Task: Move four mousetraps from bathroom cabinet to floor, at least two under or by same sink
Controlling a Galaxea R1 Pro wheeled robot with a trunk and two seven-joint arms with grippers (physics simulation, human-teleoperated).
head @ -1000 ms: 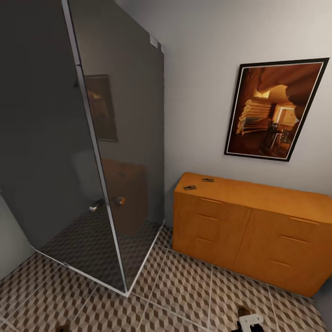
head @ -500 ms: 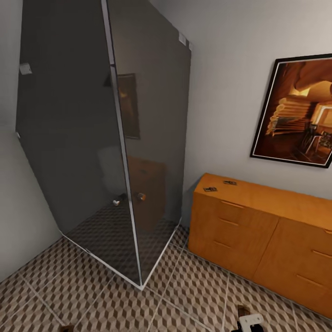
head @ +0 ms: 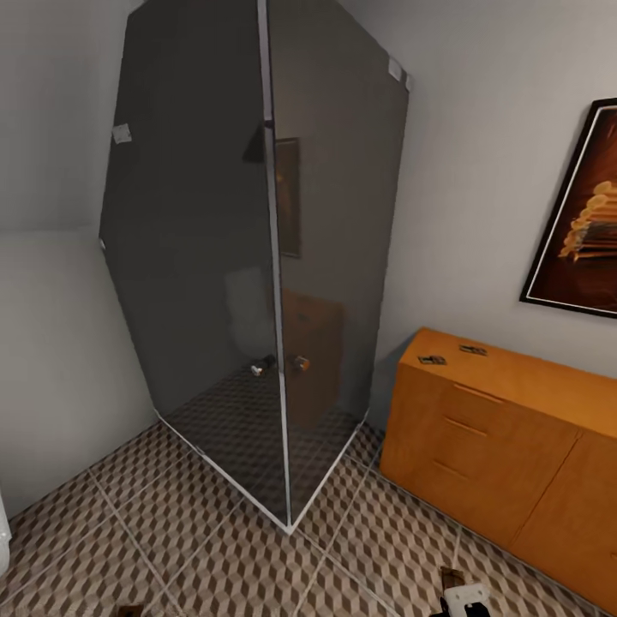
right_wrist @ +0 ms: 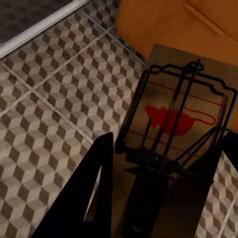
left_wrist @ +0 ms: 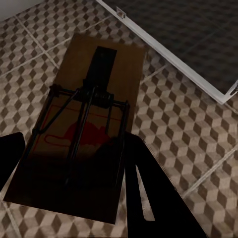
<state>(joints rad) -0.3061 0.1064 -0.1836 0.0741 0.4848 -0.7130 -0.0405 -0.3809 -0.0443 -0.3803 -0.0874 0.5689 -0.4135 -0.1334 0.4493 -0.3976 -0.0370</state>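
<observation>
Left gripper: dark fingers either side of a mousetrap, board held between them above the bathroom floor. I read it as clamped on that trap. Right gripper: same picture, fingers flanking a second mousetrap with a red mouse print, closed on it, the cabinet front just beyond.

From the head camera I note two more traps on the cabinet top, one at its left front corner, the other close behind near the back edge. Dark glass shower enclosure stands immediately left of the cabinet, its corner post jutting onto the tiles. Framed picture hangs on the wall above the cabinet.
</observation>
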